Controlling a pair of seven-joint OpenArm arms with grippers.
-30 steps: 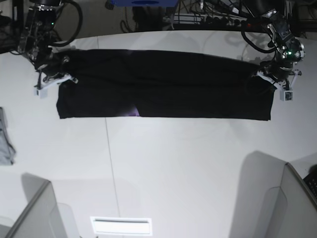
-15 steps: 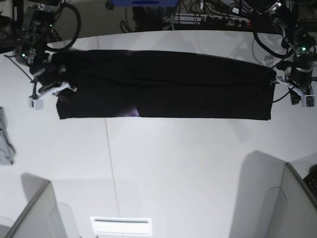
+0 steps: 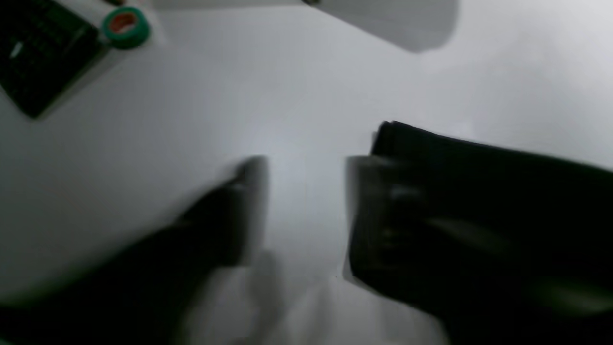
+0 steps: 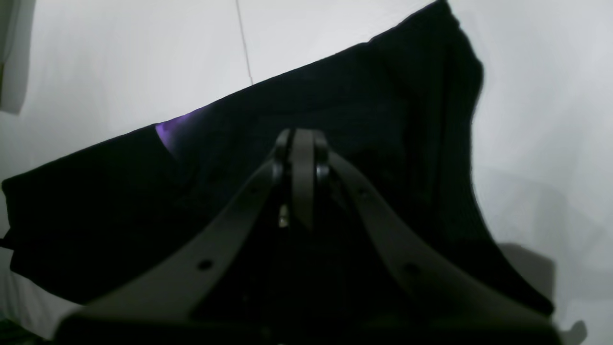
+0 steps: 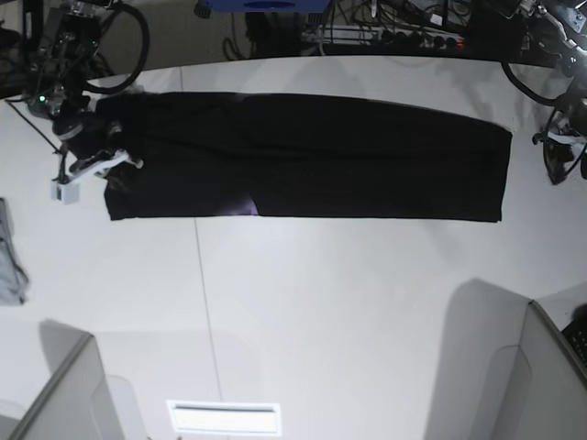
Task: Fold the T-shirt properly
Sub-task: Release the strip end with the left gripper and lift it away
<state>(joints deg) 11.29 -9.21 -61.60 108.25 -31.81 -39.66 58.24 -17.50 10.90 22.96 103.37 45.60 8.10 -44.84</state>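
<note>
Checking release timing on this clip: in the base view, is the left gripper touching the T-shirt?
No. The left gripper stands off the T-shirt, with bare white table showing between it and the shirt's end.

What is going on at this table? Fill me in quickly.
A two-armed robot is folding a black T-shirt, which lies as a long band across the white table. The right gripper is shut over one end of the shirt; whether it pinches cloth cannot be told. The left gripper is open beside the other end, holding nothing. A purple patch peeks out at the near edge. A small grey cloth lies aside.
</note>
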